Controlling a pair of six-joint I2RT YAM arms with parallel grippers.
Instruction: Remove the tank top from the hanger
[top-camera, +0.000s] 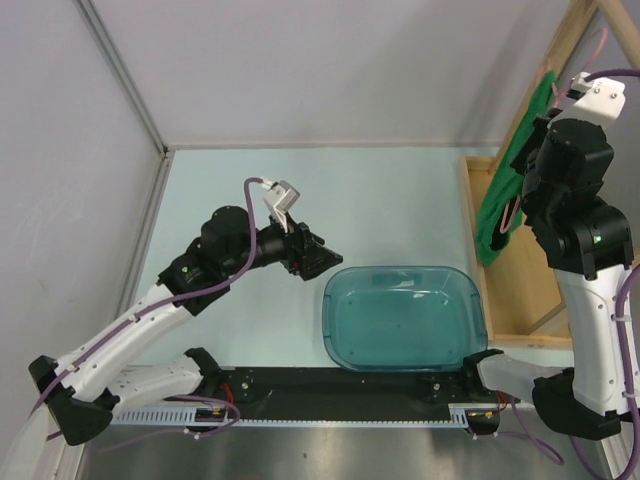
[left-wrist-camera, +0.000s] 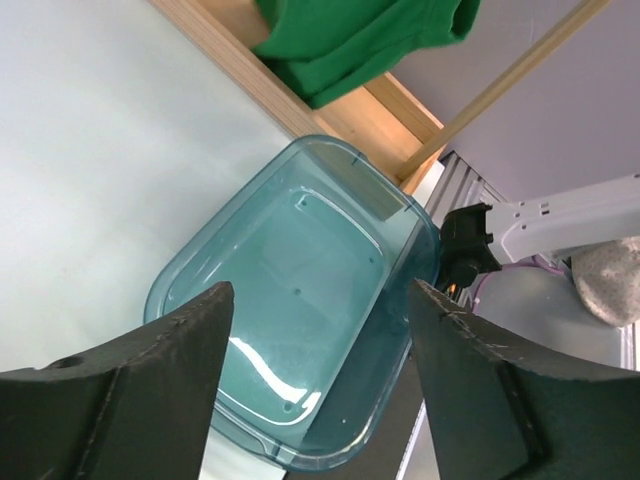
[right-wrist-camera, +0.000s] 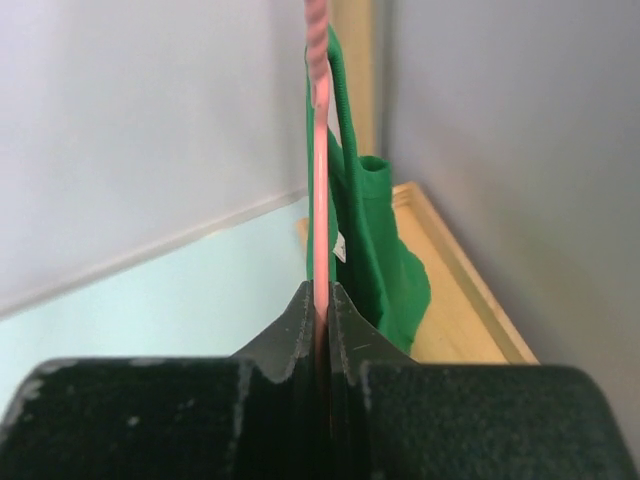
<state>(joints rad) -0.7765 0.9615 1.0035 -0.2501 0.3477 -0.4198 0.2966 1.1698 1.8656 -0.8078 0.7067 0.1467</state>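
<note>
A robotics lab test cell, seen through my rig's cameras. Plain grey panels with metal seams at the corners wall in a pale mint table. My left arm and right arm, white and black and trailing purple cables, are bolted to a black rail at the near edge. The things on the table look like staged props: a teal tub and a raw wooden frame holding a green tank top on a pink hanger.

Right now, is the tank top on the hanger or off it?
On: the tank top hangs from the hanger, its strap beside the wire.
</note>
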